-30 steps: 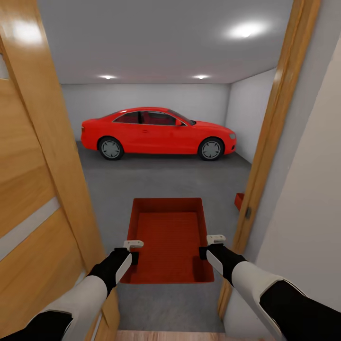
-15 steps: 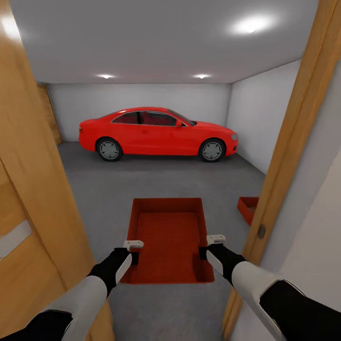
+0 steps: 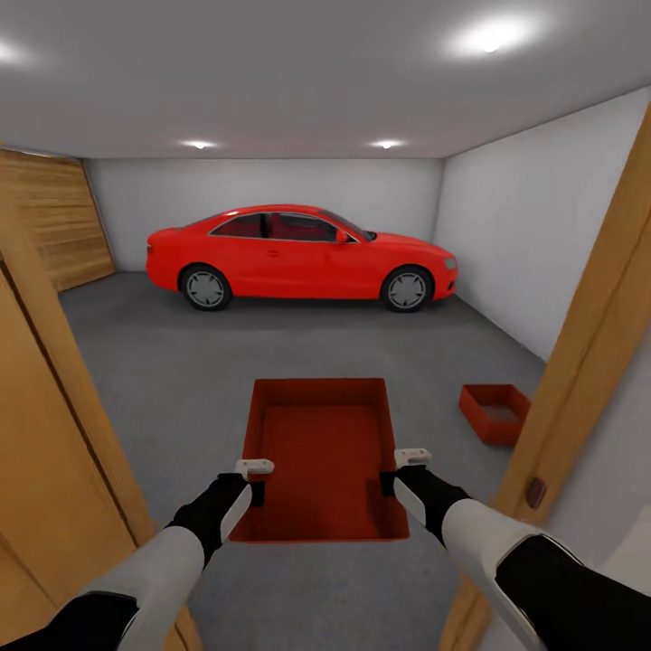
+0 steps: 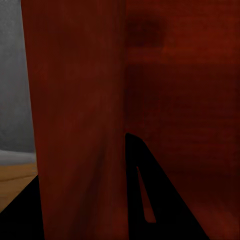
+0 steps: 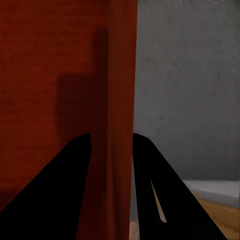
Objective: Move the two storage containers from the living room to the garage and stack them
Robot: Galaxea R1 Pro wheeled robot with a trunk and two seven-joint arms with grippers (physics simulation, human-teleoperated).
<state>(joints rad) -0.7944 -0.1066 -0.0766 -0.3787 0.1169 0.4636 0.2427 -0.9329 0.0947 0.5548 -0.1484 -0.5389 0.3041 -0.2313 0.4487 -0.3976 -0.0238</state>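
Container (image 3: 318,457) held between both grippers, level, open side up, carried over the grey garage floor (image 3: 181,362). Left gripper (image 3: 256,479) clamps the container's left wall near the near corner; left wrist view shows a dark finger (image 4: 145,200) inside the box against the red wall (image 4: 80,125), the other finger outside it. Right gripper (image 3: 409,470) clamps the right wall the same way; right wrist view shows both fingers (image 5: 65,185) straddling the thin red wall (image 5: 117,100), the outer one against it, the inner one with a gap to it. So both sets of fingers are astride the held container's walls, one per side wall.

Second container (image 3: 494,412) sits on the floor ahead and to the right of the right fingers, well apart from the carried one, near the white side wall (image 3: 533,226). Open side up, looks empty.

Red car (image 3: 298,255) parked broadside, far ahead of the fingers, by the back wall. Wooden door frame (image 3: 588,362) close on the right, wooden door panel (image 3: 45,434) close on the left; both arms reach through between them. Wood-panelled door (image 3: 54,221) at far left of garage. Ceiling lights (image 3: 488,38) on.
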